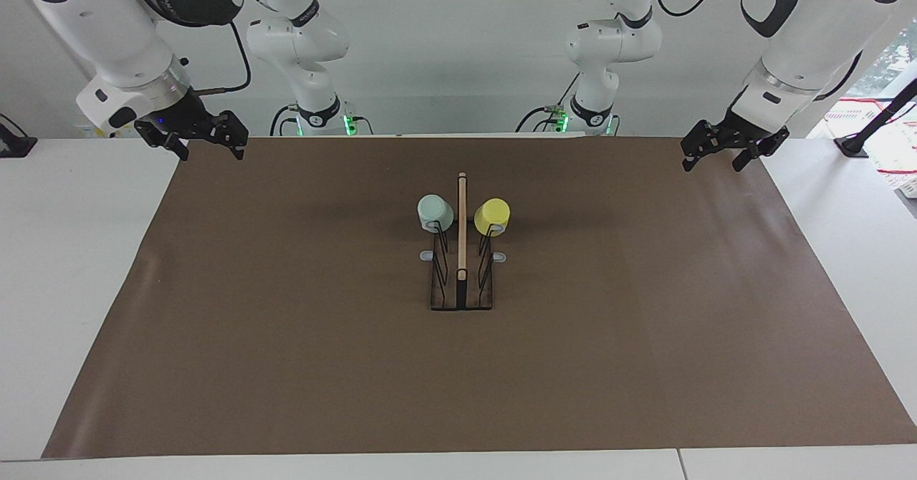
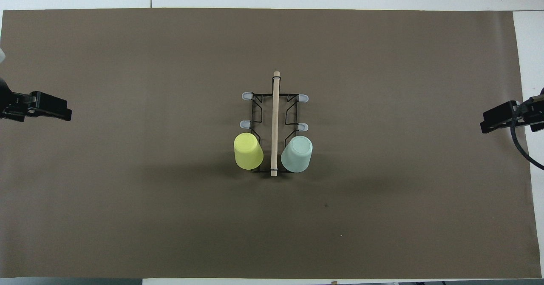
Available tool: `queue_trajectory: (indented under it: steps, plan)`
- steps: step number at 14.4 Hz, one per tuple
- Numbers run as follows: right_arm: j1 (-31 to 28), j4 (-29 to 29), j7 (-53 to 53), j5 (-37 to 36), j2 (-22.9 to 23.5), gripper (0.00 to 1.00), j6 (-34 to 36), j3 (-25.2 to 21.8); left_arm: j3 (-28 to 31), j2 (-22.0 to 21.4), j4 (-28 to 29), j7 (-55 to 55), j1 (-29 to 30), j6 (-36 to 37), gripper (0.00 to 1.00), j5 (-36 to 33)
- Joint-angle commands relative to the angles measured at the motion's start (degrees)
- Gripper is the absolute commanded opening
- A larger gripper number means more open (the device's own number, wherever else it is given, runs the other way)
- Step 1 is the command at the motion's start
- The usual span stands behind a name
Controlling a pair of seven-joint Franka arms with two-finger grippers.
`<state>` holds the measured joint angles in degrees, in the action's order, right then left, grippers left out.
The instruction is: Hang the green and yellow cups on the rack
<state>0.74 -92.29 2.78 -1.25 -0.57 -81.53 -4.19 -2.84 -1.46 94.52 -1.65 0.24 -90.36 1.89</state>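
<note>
The black wire rack (image 1: 462, 297) with its level wooden bar stands at the middle of the brown mat; it also shows in the overhead view (image 2: 275, 119). The mint green cup (image 1: 435, 213) (image 2: 297, 153) hangs mouth-down on the prong nearest the robots, toward the right arm's end. The yellow cup (image 1: 492, 215) (image 2: 248, 150) hangs mouth-down on the matching prong toward the left arm's end. My left gripper (image 1: 714, 163) (image 2: 63, 111) is open and empty over the mat's edge. My right gripper (image 1: 210, 152) (image 2: 488, 121) is open and empty over the other edge.
A brown mat (image 1: 286, 337) covers most of the white table (image 1: 79, 265). Grey-tipped bare prongs (image 2: 246, 95) stick out from the rack farther from the robots than the cups. Both arms wait far from the rack.
</note>
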Motion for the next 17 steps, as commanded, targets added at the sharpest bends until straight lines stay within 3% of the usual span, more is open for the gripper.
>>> queue_trajectory:
  steps: [1, 17]
  plan:
    - [-2.2, 1.1, -0.4, 0.4, 0.0, 1.0, 1.5, 1.1, -0.3, -0.1, 0.3, -0.6, 0.6, -0.7, 1.0, 0.1]
    - [-4.3, 3.3, 3.1, 0.0, 0.3, 1.0, -4.7, 3.2, -0.3, -0.1, 0.3, -0.6, 0.6, -0.7, 1.0, 0.1]
